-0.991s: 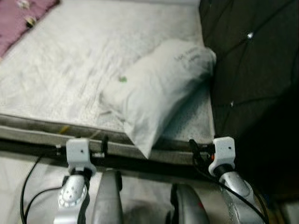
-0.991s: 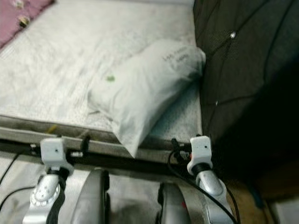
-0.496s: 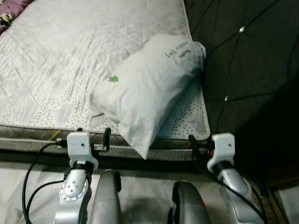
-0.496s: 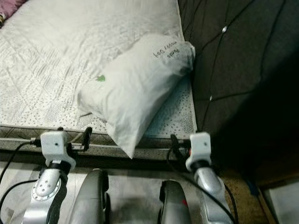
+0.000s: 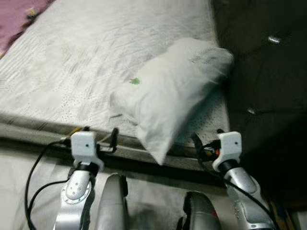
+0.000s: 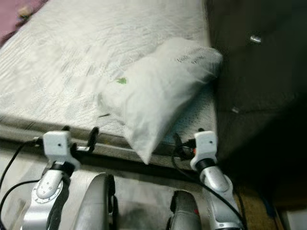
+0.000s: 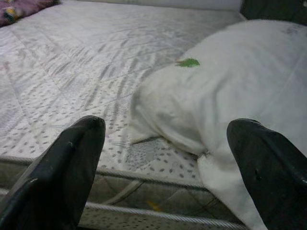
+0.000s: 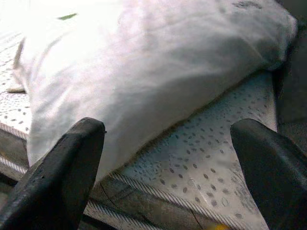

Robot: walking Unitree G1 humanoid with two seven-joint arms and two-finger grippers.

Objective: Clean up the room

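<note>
A white pillow [image 5: 168, 96] lies askew on the bare quilted mattress [image 5: 72, 67], its far end against the dark headboard [image 5: 268, 72] and its near corner hanging over the mattress edge. A small green speck [image 5: 135, 81] sits on it. My left gripper [image 5: 100, 135] is held low at the mattress edge, left of the pillow's corner, open with nothing in it; in the left wrist view the pillow [image 7: 230, 96] lies ahead of its fingers [image 7: 62, 177]. My right gripper [image 5: 207, 140] is open at the edge, right of that corner, facing the pillow [image 8: 158, 72].
A purple blanket [image 5: 17, 17] lies at the bed's far left corner. The tufted headboard walls off the right side. Pale floor [image 5: 19, 187] runs between me and the bed frame [image 5: 38, 139]. Black cables [image 5: 31, 177] hang by my left arm.
The whole picture has shifted and blurred, so the camera has moved. The pillow lies as before on the mattress, and both arms have risen slightly and shifted sideways at the bed's edge.
</note>
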